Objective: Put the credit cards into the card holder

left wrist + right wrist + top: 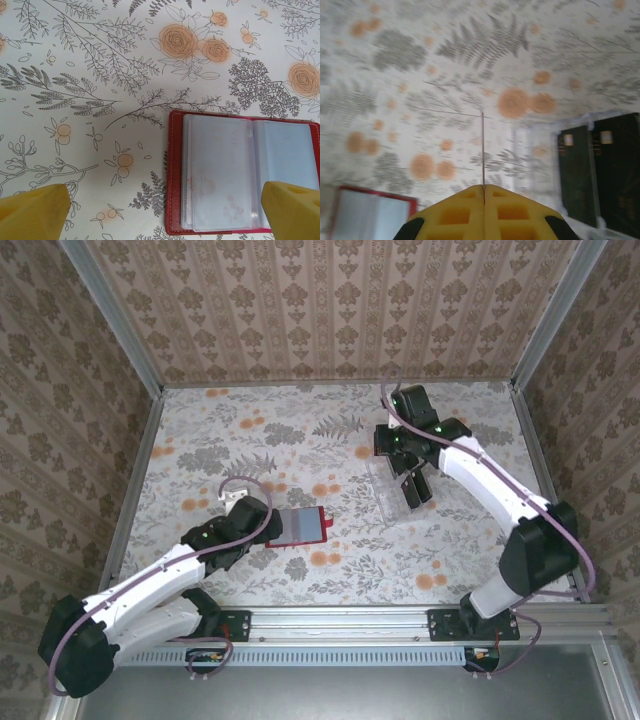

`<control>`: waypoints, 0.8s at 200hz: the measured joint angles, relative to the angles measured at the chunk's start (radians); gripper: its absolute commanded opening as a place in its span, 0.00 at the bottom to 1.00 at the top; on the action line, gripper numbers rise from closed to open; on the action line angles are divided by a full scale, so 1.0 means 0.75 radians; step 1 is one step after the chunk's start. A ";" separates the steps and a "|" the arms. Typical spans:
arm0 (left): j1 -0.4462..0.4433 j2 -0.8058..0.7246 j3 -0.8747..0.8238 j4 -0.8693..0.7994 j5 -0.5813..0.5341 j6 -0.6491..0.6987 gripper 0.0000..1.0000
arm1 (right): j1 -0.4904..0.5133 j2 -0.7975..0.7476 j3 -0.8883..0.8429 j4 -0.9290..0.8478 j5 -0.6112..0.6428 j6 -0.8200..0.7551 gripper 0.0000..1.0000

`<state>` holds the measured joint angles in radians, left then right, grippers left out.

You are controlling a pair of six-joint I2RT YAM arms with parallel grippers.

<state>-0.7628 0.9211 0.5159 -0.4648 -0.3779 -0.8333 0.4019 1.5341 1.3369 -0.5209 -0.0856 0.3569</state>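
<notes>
The card holder [220, 170] lies open and flat on the flowered bench [250, 440], a red border around greyish clear sleeves, left of centre in the top view. Over it hangs the left end effector [162, 212], released and spread wide. In its wrist view one yellow fingertip [292, 207] sits at the lower right over the holder's right-hand page, and the other is at the lower left over bare bench. Neither touches down.

To the upper right of the holder in the top view, well apart from it, is the clear tray [383, 492]. Two dark credit cards [600, 170] lie side by side in it, at the right edge of the right wrist view. The right end effector [483, 189] is clenched on a single card [482, 145], which we see edge-on as a thin line rising from between the yellow fingers at bottom centre. A corner of the red holder shows at the lower left.
</notes>
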 measured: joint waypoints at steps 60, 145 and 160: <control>0.010 0.022 0.000 -0.005 -0.001 0.000 1.00 | 0.270 -0.105 -0.548 0.593 -0.209 0.425 0.00; 0.016 0.053 -0.035 -0.010 -0.006 0.001 1.00 | 0.572 0.162 -0.727 1.163 -0.169 0.733 0.00; 0.016 0.060 -0.044 -0.012 -0.006 0.001 1.00 | 0.582 0.195 -0.731 1.207 -0.160 0.752 0.00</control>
<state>-0.7509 0.9661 0.4831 -0.4736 -0.3824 -0.8330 0.8387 1.6802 0.7887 0.3843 -0.2054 0.9207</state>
